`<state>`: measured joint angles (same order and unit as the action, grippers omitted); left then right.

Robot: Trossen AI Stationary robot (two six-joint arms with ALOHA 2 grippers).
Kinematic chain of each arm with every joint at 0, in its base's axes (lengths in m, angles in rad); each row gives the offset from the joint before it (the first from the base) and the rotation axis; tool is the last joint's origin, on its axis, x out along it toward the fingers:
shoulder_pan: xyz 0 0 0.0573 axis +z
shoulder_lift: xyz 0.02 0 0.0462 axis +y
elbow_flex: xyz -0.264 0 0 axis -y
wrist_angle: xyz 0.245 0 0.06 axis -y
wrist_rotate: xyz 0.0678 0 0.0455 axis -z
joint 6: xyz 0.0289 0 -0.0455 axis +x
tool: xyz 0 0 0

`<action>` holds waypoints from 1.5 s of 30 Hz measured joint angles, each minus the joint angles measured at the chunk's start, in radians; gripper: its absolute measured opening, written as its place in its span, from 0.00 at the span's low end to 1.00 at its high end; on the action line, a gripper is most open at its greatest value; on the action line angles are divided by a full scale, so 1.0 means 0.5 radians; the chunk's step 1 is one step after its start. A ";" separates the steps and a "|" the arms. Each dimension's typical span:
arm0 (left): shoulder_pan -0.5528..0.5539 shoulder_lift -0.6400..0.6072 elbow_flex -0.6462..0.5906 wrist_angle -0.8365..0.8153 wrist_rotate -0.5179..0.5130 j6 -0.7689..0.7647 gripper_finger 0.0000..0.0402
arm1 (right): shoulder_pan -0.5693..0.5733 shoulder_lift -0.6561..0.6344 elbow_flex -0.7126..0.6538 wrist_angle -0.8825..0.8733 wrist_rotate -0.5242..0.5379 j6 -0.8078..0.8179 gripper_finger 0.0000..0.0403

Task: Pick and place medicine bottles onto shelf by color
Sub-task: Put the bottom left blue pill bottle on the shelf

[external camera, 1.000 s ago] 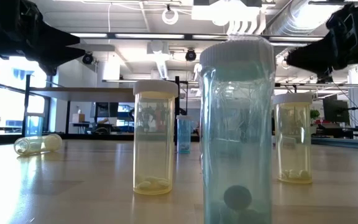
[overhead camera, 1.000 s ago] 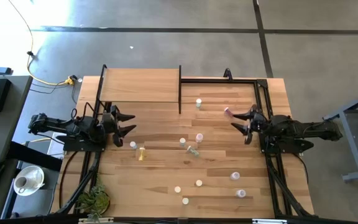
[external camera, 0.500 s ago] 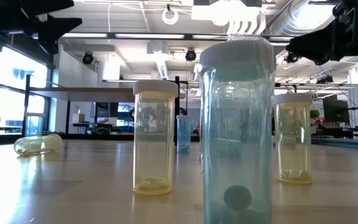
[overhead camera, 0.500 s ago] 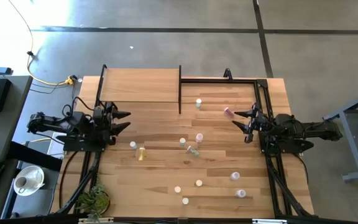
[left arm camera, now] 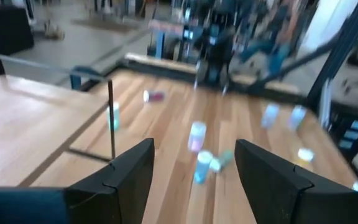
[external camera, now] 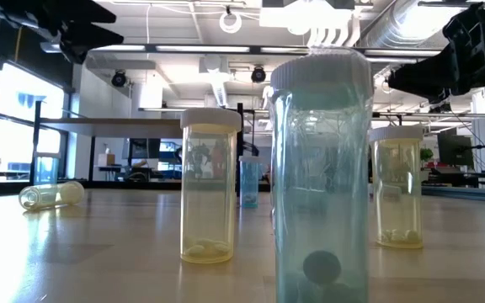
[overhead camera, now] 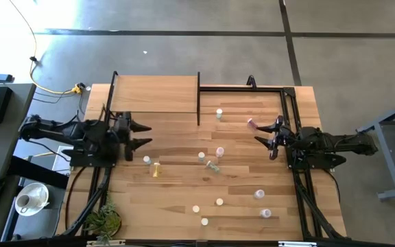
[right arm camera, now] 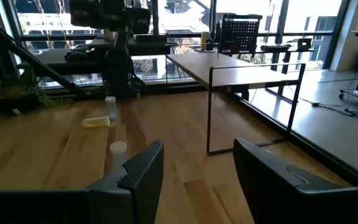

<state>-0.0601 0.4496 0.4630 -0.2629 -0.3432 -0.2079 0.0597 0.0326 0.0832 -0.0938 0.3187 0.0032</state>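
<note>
The medicine bottles stand and lie scattered over the wood tabletop: a pink one and a pale one upright at mid-table, a green one and a yellow one on their sides, and a pink one lying near the right arm. The shelf, a light board on black posts, stands at the far left. My left gripper hangs open above the table's left side, in front of the shelf. My right gripper is open at the right side. Both are clear of every bottle.
More bottles stand near the front right. In the low view a tall blue bottle and two yellow ones stand close to the camera. A black frame runs along the right side, and a small plant sits at the front left corner.
My left gripper has risen above the table's left side and tipped up toward level, staying open. The right gripper and the bottles have kept still.
</note>
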 joint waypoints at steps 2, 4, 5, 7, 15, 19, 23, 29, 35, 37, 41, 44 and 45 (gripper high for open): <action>0.000 0.128 0.103 -0.129 0.011 -0.004 0.53 | 0.000 0.000 0.000 0.000 0.000 -0.001 0.46; -0.008 0.247 0.187 -0.257 0.065 -0.022 0.53 | 0.000 0.000 0.000 0.000 0.000 0.000 0.46; -0.019 0.306 0.222 -0.304 0.091 -0.045 0.53 | 0.000 0.000 0.000 0.000 0.000 0.001 0.46; -0.049 0.406 0.266 -0.399 0.142 -0.100 0.53 | 0.000 0.000 0.000 0.000 0.000 0.001 0.46; -0.243 0.686 0.278 -0.606 0.194 -0.331 0.53 | 0.000 0.000 0.000 -0.100 0.000 0.099 0.46; -0.332 0.765 0.278 -0.720 0.173 -0.458 0.53 | -0.001 0.000 0.000 -0.123 0.001 0.142 0.46; -0.402 0.804 0.278 -0.818 0.141 -0.623 0.53 | -0.001 0.000 0.000 -0.124 0.001 0.139 0.46; -0.476 0.812 0.278 -0.912 0.137 -0.705 0.53 | 0.000 0.000 0.000 -0.128 0.001 0.137 0.46; -0.514 0.850 0.278 -0.990 0.067 -0.783 0.53 | 0.000 0.000 0.000 -0.136 0.001 0.137 0.46; -0.522 0.884 0.278 -1.031 0.040 -0.784 0.53 | 0.000 0.000 0.000 -0.136 0.001 0.137 0.46; -0.525 0.971 0.278 -1.026 0.036 -0.790 0.53 | 0.000 0.000 0.000 -0.146 0.001 0.137 0.46; -0.525 1.047 0.278 -1.027 0.036 -0.791 0.53 | 0.000 0.000 0.000 -0.154 0.002 0.137 0.46; -0.523 1.071 0.278 -1.024 0.035 -0.792 0.53 | 0.000 0.000 0.000 -0.160 0.002 0.137 0.46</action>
<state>-0.3214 0.9852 0.6022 -0.7748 -0.3256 -0.6037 0.0597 0.0326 0.0832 -0.1736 0.3195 0.0715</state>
